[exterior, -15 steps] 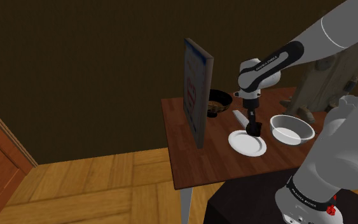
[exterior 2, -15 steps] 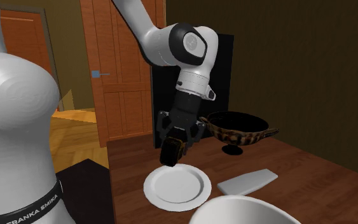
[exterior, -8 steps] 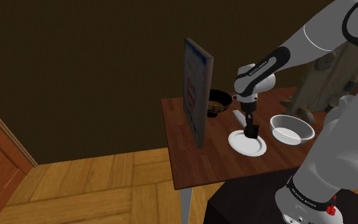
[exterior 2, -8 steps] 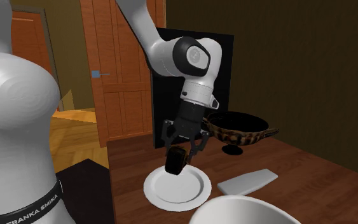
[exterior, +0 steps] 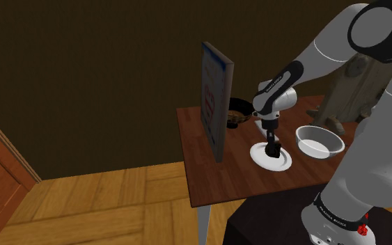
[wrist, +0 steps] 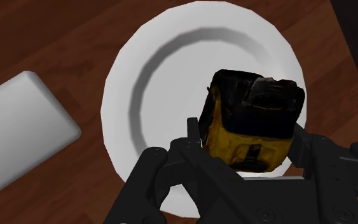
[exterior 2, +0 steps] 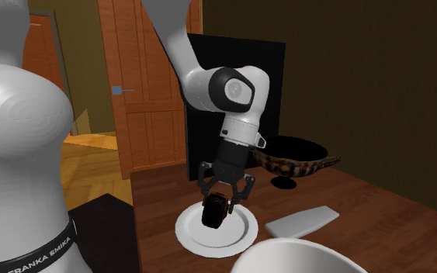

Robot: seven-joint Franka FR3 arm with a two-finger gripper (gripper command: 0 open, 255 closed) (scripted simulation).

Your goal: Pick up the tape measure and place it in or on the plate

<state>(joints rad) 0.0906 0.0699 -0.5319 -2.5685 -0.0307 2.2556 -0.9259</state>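
Placing looks to be the step in hand. The pincer (exterior 2: 218, 203) is clamped on the black-and-yellow tape measure (exterior 2: 214, 212), which hangs low over the middle of the white plate (exterior 2: 189, 233) on the desk (exterior 2: 364, 209). Whether its lower end touches the plate I cannot tell. The next move probably calls for easing it down inside the rim, then parting the fingers and lifting clear. Its long axis stands near upright, leaning slightly, in line with the pincer, dark end down, away from the hand. Set on end, it may topple.
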